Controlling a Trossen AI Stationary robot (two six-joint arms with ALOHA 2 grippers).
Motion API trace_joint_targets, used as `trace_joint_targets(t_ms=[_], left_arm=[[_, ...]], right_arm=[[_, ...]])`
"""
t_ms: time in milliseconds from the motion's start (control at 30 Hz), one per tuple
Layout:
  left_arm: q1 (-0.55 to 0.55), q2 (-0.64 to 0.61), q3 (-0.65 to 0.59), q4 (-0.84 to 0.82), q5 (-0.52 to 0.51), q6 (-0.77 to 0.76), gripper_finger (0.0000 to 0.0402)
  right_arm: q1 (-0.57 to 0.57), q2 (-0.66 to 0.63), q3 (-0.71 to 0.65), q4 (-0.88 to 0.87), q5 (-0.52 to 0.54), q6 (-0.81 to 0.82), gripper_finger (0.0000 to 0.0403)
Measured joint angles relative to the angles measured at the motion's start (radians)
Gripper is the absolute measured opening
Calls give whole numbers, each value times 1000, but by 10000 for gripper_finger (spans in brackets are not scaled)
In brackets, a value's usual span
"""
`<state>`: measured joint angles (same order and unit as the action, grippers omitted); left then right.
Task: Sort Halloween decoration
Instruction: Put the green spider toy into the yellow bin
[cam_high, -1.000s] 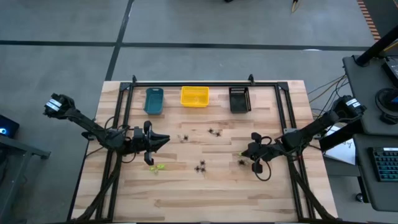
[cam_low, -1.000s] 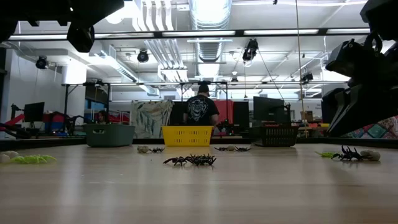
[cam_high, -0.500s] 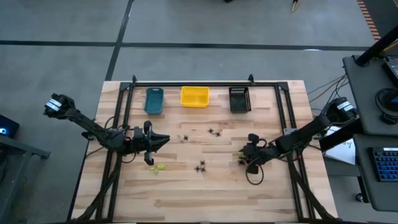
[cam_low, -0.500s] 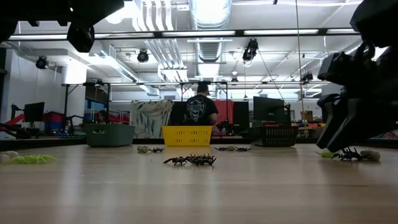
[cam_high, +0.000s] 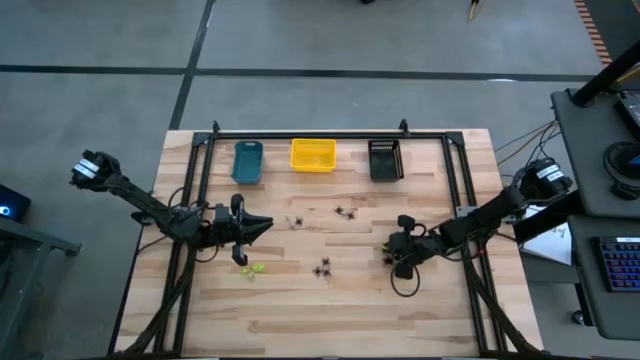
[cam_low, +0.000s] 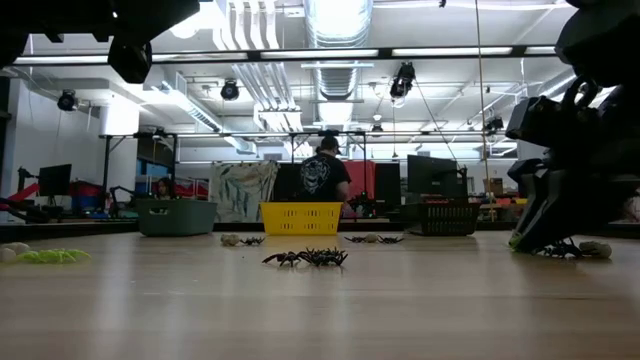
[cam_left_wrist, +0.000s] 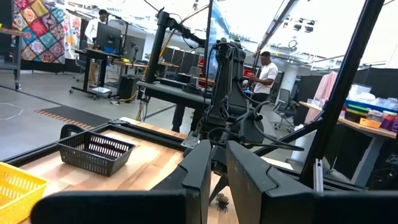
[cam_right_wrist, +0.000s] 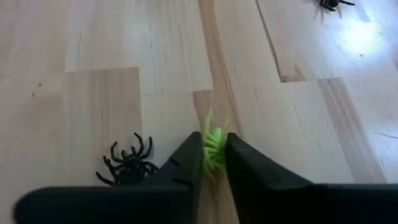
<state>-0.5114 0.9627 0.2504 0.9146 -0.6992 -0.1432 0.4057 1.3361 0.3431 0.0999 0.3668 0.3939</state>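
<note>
Your right gripper is down on the right side of the table, fingers pinching a green spider between the tips. The grip looks thin, only on the body's edge, so lift slowly and straight up, and watch that the legs do not slip out before you carry it toward the bins at the far edge.

A black spider lies just beside the left finger, apart from it. Rise clear before you swing, or you may drag it along.

Your left gripper hangs over the left side of the table, fingers pressed almost together with nothing visible between them. It waits there, and a yellow-green spider lies just nearer than it.

Other black spiders sit mid-table: a cluster near the centre, two more, and, farther back. They lie between you and the bins, so keep your carry height above them.

The teal bin, yellow bin and black bin stand in a row along the far edge, well apart from the gripper. I cannot tell from here which bin takes green; yellow seems the likely match.

A person stands in the room beyond the table, clear of your work.
</note>
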Motion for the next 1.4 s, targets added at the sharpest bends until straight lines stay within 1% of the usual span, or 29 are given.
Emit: trace_joint_targets(t_ms=[67, 133, 333, 433, 533, 600, 767, 900, 1033, 1233, 1400], left_arm=[[0, 0, 0, 0, 0, 0, 35], [0, 0, 0, 0, 0, 0, 35], [0, 0, 0, 0, 0, 0, 35], [0, 0, 0, -2, 0, 0, 35], [0, 0, 0, -4, 0, 0, 35], [0, 0, 0, -5, 0, 0, 35], [0, 0, 0, -4, 0, 5, 35], [0, 0, 0, 2, 0, 21, 35], [0, -11, 0, 3, 0, 54, 35], [0, -50, 0, 6, 0, 117, 35], [0, -78, 0, 4, 1, 162, 35]], right_arm=[[0, -2, 0, -1, 1, -1, 26], [0, -9, -1, -5, 2, -2, 14], [-6, -75, -6, -29, 1, 11, 10], [-28, -136, 0, -23, 1, 60, 9], [-67, -189, 27, -23, -11, 78, 9], [-108, -215, 60, -16, -42, 76, 9], [-244, -223, 157, -14, -161, -9, 9], [-365, -181, 245, -14, -256, -111, 9], [-490, -109, 342, -13, -349, -201, 9], [-654, 46, 492, -10, -482, -324, 9], [-763, 208, 627, -10, -582, -395, 9]])
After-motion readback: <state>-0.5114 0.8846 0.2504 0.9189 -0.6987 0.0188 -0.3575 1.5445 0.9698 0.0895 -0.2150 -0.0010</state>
